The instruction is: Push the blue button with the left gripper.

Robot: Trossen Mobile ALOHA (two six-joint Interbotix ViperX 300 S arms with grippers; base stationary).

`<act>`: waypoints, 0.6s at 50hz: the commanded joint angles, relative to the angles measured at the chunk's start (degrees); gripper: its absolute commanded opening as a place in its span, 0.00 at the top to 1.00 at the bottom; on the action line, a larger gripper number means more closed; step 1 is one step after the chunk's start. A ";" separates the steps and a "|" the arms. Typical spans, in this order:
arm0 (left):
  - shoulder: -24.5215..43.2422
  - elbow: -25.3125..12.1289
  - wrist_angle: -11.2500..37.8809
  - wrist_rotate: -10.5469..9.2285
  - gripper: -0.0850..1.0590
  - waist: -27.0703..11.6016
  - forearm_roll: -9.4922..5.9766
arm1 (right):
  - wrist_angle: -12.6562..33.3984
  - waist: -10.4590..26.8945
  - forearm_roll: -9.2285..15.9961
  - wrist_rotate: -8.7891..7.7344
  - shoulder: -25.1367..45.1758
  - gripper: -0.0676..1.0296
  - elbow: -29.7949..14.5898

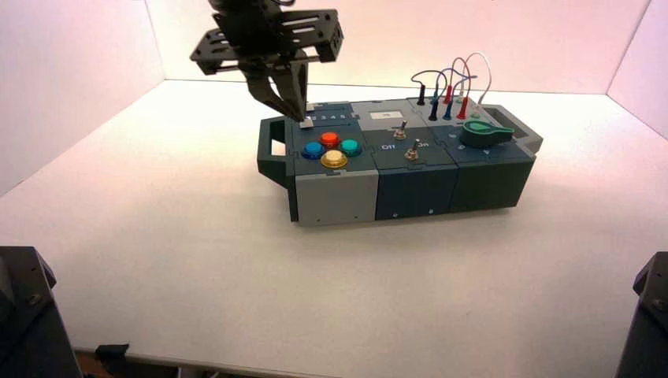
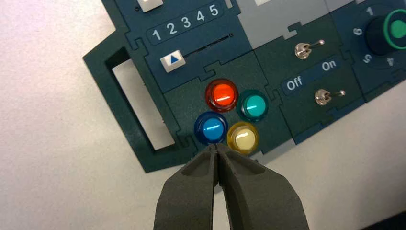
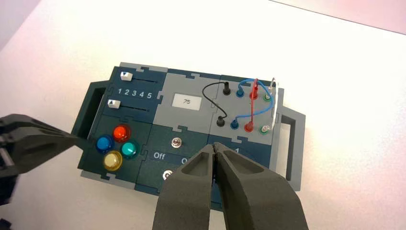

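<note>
Hovering over the box [image 1: 335,169] near the blue button [image 1: 313,150], the left gripper [image 1: 295,98] has its fingers pressed together, gripping nothing.

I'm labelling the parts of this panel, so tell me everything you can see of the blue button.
The blue button is a small, round push button, its lighter blue cap seated inside a darker blue, translucent ring that looks like plastic. Light glints on the cap. It sits in the box's dark panel nearest the handle at the robot's left, beside the red and yellow buttons. The left hand hovers near it; I can't tell that anything presses it.
</note>
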 commanded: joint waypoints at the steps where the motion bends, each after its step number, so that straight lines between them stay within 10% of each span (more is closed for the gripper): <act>1: 0.97 -2.72 -0.35 0.00 0.95 -0.53 -0.09 | -0.26 0.00 0.18 0.09 -0.26 0.96 -1.05; 30: 6.50 -4.57 -0.53 -0.09 0.95 -0.53 -2.29 | -0.18 0.00 0.09 -0.18 -0.35 0.96 -1.14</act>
